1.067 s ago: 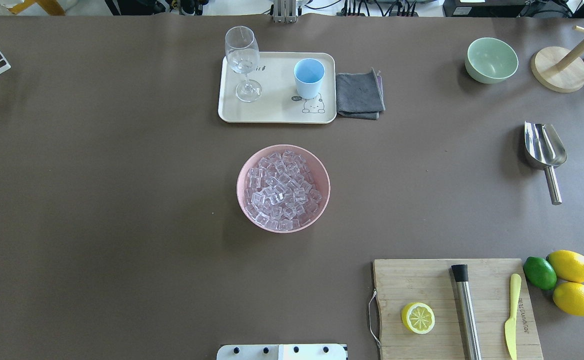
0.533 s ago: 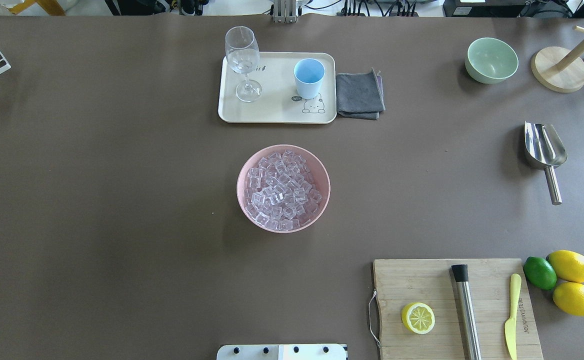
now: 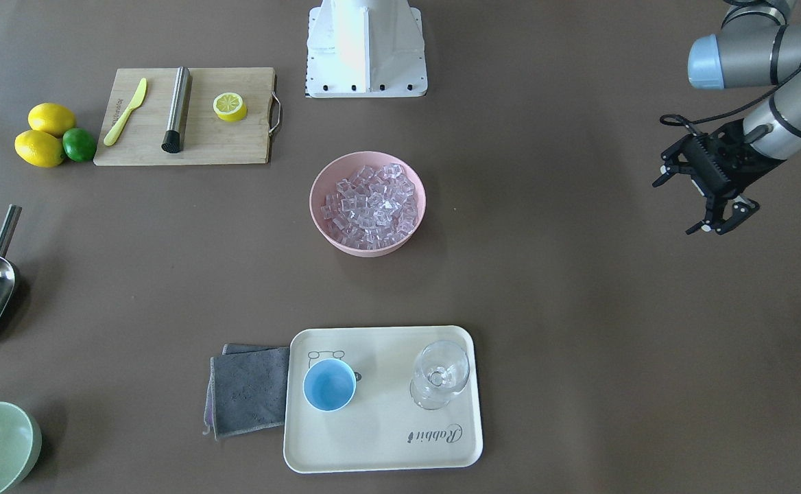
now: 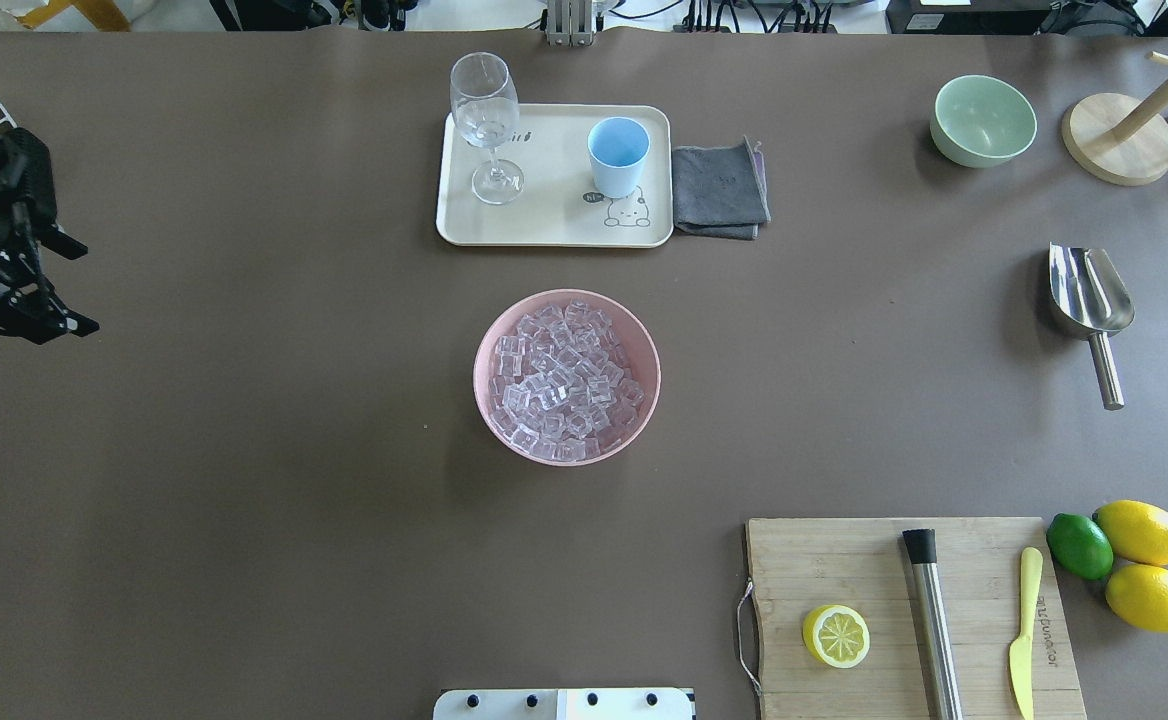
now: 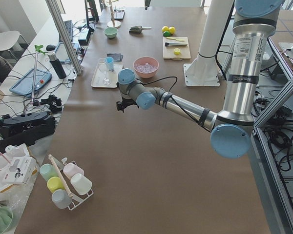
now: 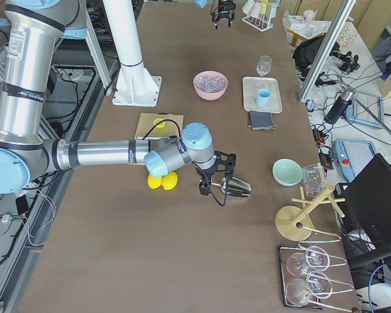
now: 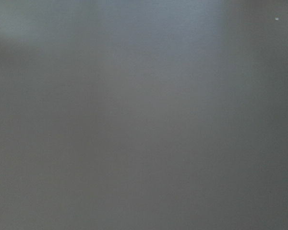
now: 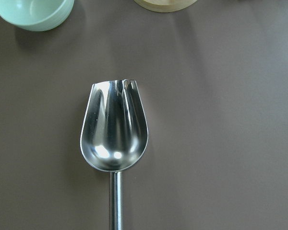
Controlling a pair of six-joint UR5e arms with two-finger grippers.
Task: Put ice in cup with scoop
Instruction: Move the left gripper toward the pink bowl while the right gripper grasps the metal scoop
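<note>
The ice [image 4: 564,380] fills a pink bowl [image 4: 652,350] at mid-table. Behind it, the light-blue cup [image 4: 618,155] stands upright on a cream tray [image 4: 554,235]. The silver scoop [image 4: 1089,295] lies flat at the right side, handle toward the robot; the right wrist view shows its empty trough [image 8: 114,129] straight below. My right gripper [image 6: 212,186] hovers by the scoop [image 6: 238,189] in the exterior right view, its jaws open. My left gripper [image 4: 79,285] hangs open and empty at the far left edge.
A wine glass [image 4: 485,120] shares the tray, with a grey cloth [image 4: 719,190] beside it. A pale-green bowl [image 4: 982,120] and a wooden stand [image 4: 1116,138] sit back right. A cutting board [image 4: 874,580] with a lemon half, steel cylinder and knife lies front right.
My left gripper has come into the overhead view at the left edge. Nothing on the table has moved.
</note>
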